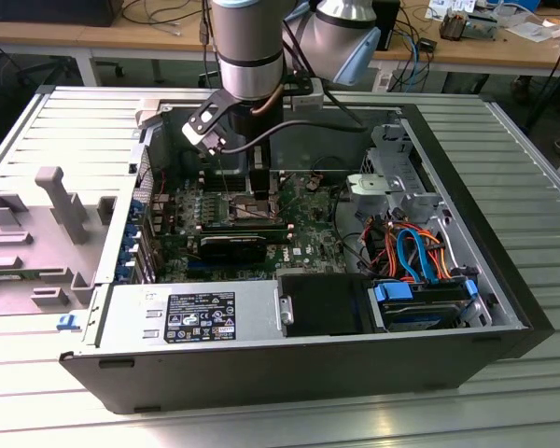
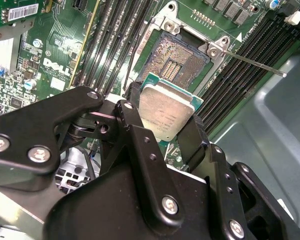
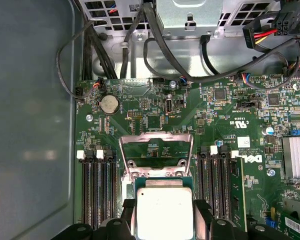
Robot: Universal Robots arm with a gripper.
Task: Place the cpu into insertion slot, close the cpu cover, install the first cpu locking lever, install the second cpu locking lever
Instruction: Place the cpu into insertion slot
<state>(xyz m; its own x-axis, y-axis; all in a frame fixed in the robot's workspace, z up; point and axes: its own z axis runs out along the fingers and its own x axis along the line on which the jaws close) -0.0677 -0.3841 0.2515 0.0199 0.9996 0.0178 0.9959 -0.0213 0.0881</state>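
The exterior view looked down steeply from off one long side of the open computer case [image 1: 261, 373] on the bench [image 1: 532, 392], with the arm [image 1: 250, 47] at upper centre. Both wrist views sat close above the motherboard [image 3: 155, 115] [image 2: 60, 45], looking past the fingers [image 2: 135, 125] and sharing the cpu [image 2: 165, 112] [image 3: 164, 212] held between them.

Computer case [image 1: 261, 364] on worktop [image 1: 527, 397] | motherboard [image 1: 308, 241] inside case | insertion slot [image 2: 177, 62] on motherboard, between two banks of memory slots [image 3: 97, 185] | cpu cover [image 3: 156, 135] tilted up at one edge of slot | cpu [image 2: 166, 107] between fingers of end effector [image 2: 162, 119], just above slot, not touching it
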